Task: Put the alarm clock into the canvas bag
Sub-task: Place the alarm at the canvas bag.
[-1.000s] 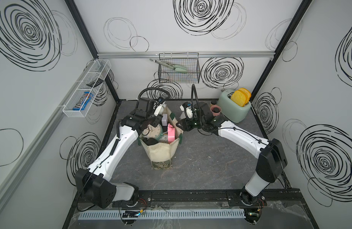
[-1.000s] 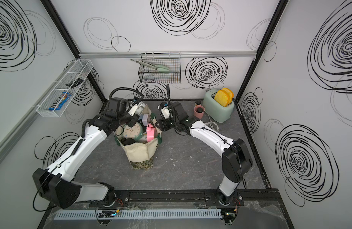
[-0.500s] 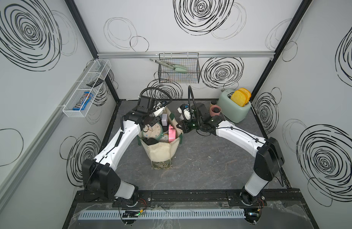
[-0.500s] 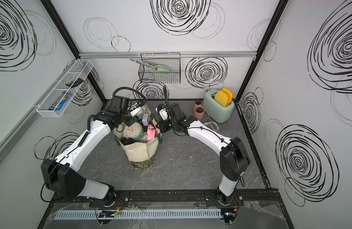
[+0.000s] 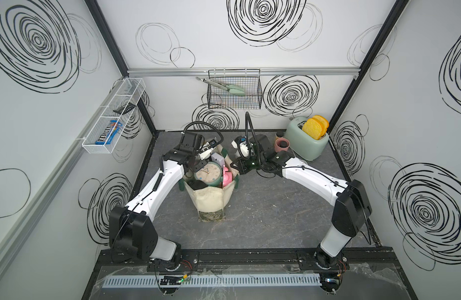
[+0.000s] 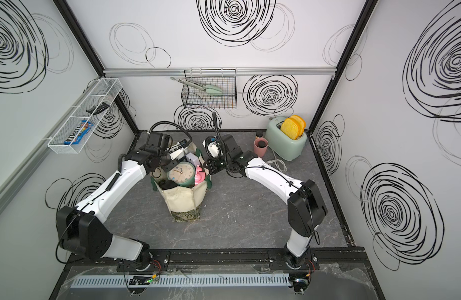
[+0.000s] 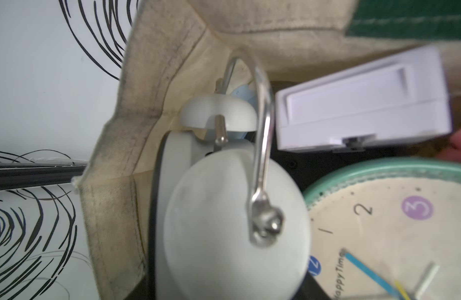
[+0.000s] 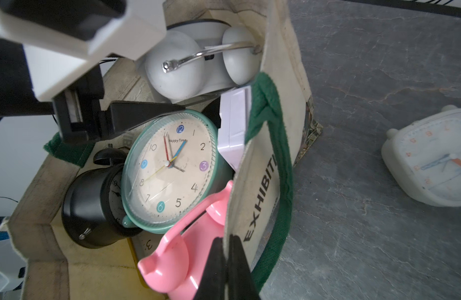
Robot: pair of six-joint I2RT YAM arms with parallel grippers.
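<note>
On the canvas bag (image 8: pixel 260 181) rim, right gripper (image 8: pixel 226 244) clamps

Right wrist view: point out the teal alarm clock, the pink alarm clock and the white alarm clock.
teal alarm clock (image 8: pixel 169 166), right wrist view, centre of its dial.
pink alarm clock (image 8: pixel 168 262), right wrist view, its glossy body.
white alarm clock (image 8: pixel 432 162), right wrist view, its dial.

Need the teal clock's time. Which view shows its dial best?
Right wrist: the teal alarm clock shows its whole dial, sharp. Left wrist catches only a blurred part; both top views show it small.
</note>
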